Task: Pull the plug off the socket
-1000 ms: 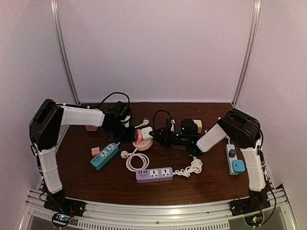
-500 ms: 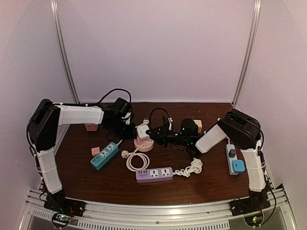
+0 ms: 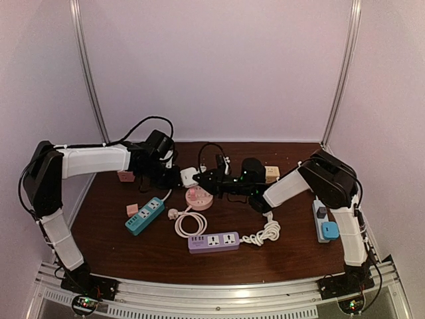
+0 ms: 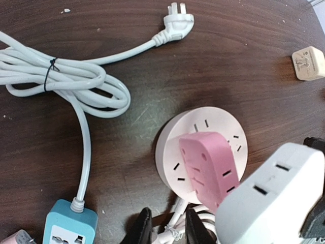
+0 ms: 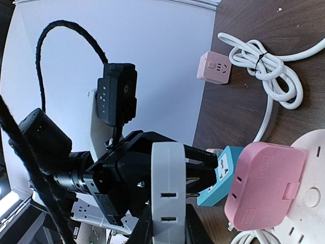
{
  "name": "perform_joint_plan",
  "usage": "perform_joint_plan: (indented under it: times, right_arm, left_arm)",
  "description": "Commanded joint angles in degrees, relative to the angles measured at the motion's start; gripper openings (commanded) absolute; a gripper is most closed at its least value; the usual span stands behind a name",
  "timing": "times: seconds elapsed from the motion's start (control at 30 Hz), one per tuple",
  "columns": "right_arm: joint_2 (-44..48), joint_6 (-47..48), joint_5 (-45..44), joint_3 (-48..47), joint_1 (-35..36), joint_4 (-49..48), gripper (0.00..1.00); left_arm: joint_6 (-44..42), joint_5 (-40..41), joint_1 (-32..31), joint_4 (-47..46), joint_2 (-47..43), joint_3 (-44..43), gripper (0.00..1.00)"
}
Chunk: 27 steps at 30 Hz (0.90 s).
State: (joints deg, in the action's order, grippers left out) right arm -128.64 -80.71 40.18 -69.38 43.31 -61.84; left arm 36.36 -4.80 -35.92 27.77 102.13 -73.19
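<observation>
The white plug adapter (image 3: 188, 177) is off the pink socket (image 3: 197, 194), which sits on a round white base (image 3: 204, 203). My right gripper (image 3: 200, 178) is shut on the adapter and holds it in the air, up and left of the socket. In the right wrist view the adapter (image 5: 167, 188) stands edge-on between my fingers, its prongs bare. My left gripper (image 3: 174, 178) hovers just left of the adapter, fingers slightly apart and empty. In the left wrist view the left gripper (image 4: 169, 226) is above a white cord, with the pink socket (image 4: 208, 168) and the adapter (image 4: 274, 203) to its right.
A teal power strip (image 3: 145, 215), a purple power strip (image 3: 213, 241) and a coiled white cable (image 3: 186, 222) lie in front. A white strip with a blue plug (image 3: 323, 224) lies at the right. A pink cube (image 3: 126, 177) and a beige cube (image 3: 271, 174) sit at the back.
The right gripper has lifted the white adapter up and to the left, clear of the pink socket. The left gripper has risen and drawn back left, away from the socket.
</observation>
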Motion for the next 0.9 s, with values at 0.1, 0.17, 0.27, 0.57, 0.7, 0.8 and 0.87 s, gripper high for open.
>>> perform_joint_plan:
  times: [0.1,0.17,0.27,0.57,0.7,0.8,0.87]
  right_arm:
    - [2.1,5.49,1.1,-1.84,0.32,6.96,0.0]
    - [5.31,9.96,-0.15,-1.41,-0.31,12.95,0.0]
    - [10.13,17.6,-3.09,-1.43,-1.55,25.08,0.0]
    - [21.74,39.45,-18.65,-3.41,-4.76,58.27,0.0]
    - [22.21,46.8,-30.92,-7.53,-4.82,72.74,0.0]
    - [22.64,49.41,-37.02,-8.06,-5.05,77.82,0.0]
    - [23.16,50.48,-39.53,-7.73,-5.08,79.44,0.0]
  left_arm:
    - [0.17,1.11,0.76,-0.54,-4.81,2.45,0.25]
    - [0.09,1.07,0.73,-0.34,-5.46,2.27,0.27]
    - [0.26,0.45,0.61,-0.35,-5.66,1.71,0.3]
    - [0.49,1.99,-2.75,0.03,-2.0,-3.76,0.54]
    - [-0.13,6.14,-5.23,4.61,3.2,-10.44,0.71]
    - [-0.66,10.59,-6.97,8.64,7.78,-16.36,0.74]
    - [-0.6,13.7,-7.6,10.78,10.01,-18.4,0.75]
